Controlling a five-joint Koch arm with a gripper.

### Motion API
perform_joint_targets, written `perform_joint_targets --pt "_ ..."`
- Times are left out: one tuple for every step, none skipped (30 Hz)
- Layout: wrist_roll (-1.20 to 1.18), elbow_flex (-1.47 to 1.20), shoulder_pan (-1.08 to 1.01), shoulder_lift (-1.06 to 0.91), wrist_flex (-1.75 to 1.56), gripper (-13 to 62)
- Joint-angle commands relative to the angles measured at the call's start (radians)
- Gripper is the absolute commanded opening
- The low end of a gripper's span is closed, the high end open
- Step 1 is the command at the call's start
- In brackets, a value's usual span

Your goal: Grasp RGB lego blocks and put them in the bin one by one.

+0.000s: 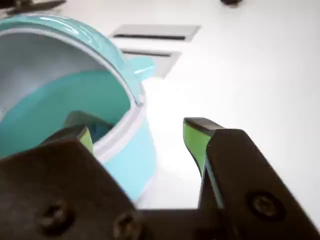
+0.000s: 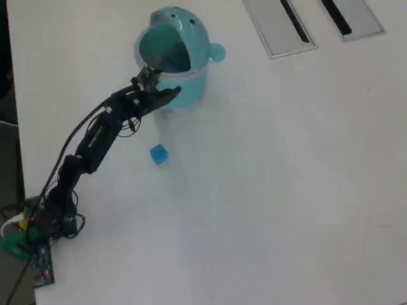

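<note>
The bin (image 1: 127, 160) is a light teal bucket with its domed lid tipped open; in the overhead view it (image 2: 193, 88) stands at the top left of the white table. My gripper (image 1: 140, 129) is open and empty, its green-padded jaws straddling the bin's near rim, one tip over the opening and one outside. In the overhead view the gripper (image 2: 161, 84) hovers at the bin's front edge. A blue block (image 2: 159, 154) lies on the table below the bin, apart from the gripper. The red and yellow-green blocks are not visible.
Two flat grey rectangular panels with dark slots (image 2: 277, 25) (image 2: 353, 15) lie at the top right of the overhead view; they also show beyond the bin in the wrist view (image 1: 156, 32). The arm's base and cables (image 2: 38, 225) sit at the lower left.
</note>
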State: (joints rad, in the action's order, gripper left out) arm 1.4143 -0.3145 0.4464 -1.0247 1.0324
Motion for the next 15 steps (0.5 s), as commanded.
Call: perform_joint_targets --pt "-0.005 0.066 -0.031 -0.081 0.110 34.2" --pt "-0.003 0.061 -0.044 -0.089 0.155 34.2" --pt "-0.002 0.055 -0.054 -0.095 0.198 34.3" --pt "0.005 0.044 -0.061 -0.104 0.235 34.5" --pt "0.006 0.026 -0.071 -0.115 0.255 34.5" --pt "0.008 0.000 -0.081 -0.130 0.267 34.5" --pt "0.011 -0.040 -0.089 -0.147 0.268 34.5" --pt "0.017 -0.083 -0.097 -0.170 0.268 34.5" --pt "0.026 -0.130 -0.106 -0.190 0.267 34.5" --pt "0.037 -0.189 -0.110 -0.213 0.267 34.6" --pt "0.041 -0.261 -0.118 -0.241 0.242 34.6" --pt "0.051 -0.348 -0.124 -0.276 0.202 34.6" --pt "0.063 -0.448 -0.135 -0.314 0.152 34.7" --pt "0.075 -0.555 -0.138 -0.356 0.092 34.8" --pt "0.075 -0.647 -0.140 -0.390 0.026 34.8"
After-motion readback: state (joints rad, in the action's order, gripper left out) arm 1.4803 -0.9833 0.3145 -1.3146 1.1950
